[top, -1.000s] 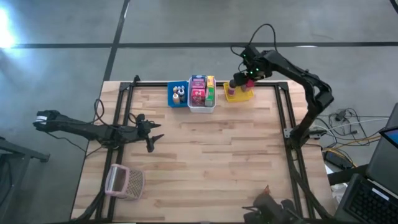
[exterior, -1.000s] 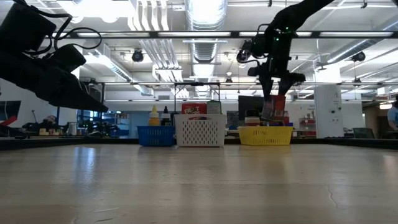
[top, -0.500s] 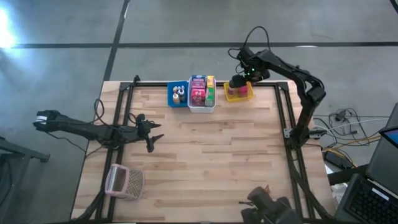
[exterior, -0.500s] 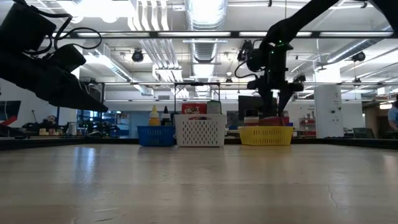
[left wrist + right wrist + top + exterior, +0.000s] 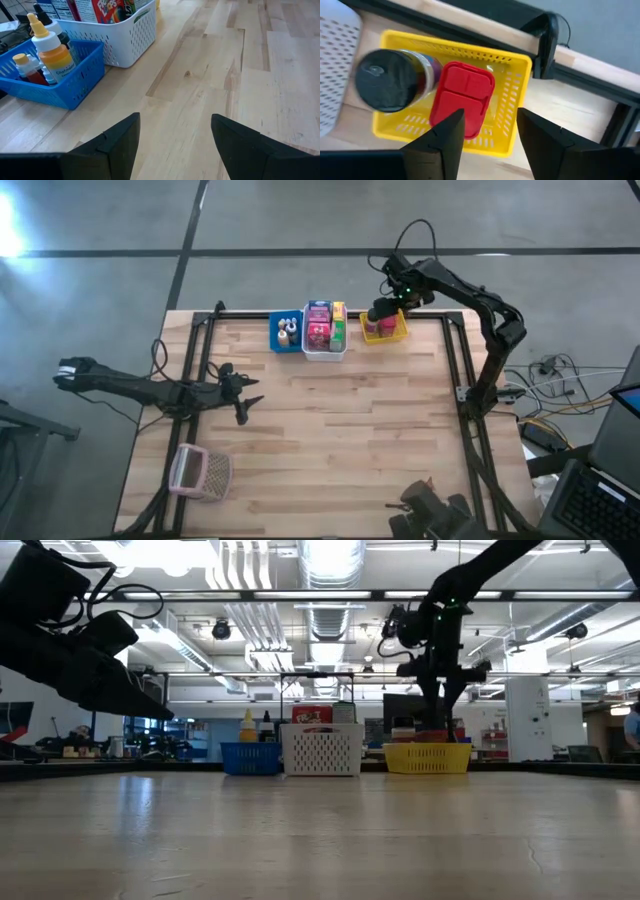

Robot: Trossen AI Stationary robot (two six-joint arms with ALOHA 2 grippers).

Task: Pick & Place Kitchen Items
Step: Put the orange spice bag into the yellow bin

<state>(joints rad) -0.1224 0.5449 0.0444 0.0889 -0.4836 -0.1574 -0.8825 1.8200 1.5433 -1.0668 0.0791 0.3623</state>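
My right gripper [image 5: 382, 311] hangs open, pointing down, just above the yellow bin [image 5: 520, 62] at the table's far right. In the bin lie a red-lidded container [image 5: 462, 97] and a black-lidded jar [image 5: 387, 80]; the red lid shows just beside one fingertip, and nothing is between the fingers. In the low view the gripper [image 5: 442, 705] stands over the bin [image 5: 427, 758]. My left gripper [image 5: 175, 135] waits open at the table's left, low over the wood, touching nothing.
A white bin [image 5: 323, 330] of boxes and a blue bin [image 5: 288, 333] of small bottles stand left of the yellow one along the far edge. A pinkish mesh basket [image 5: 200, 472] lies at the near left. Bare wood fills the middle.
My right gripper has come down over the yellow bin with the red-lidded container hanging below its fingers. The container now lies in the bin and the gripper has let go. Its fingers stand closer together than half a second ago.
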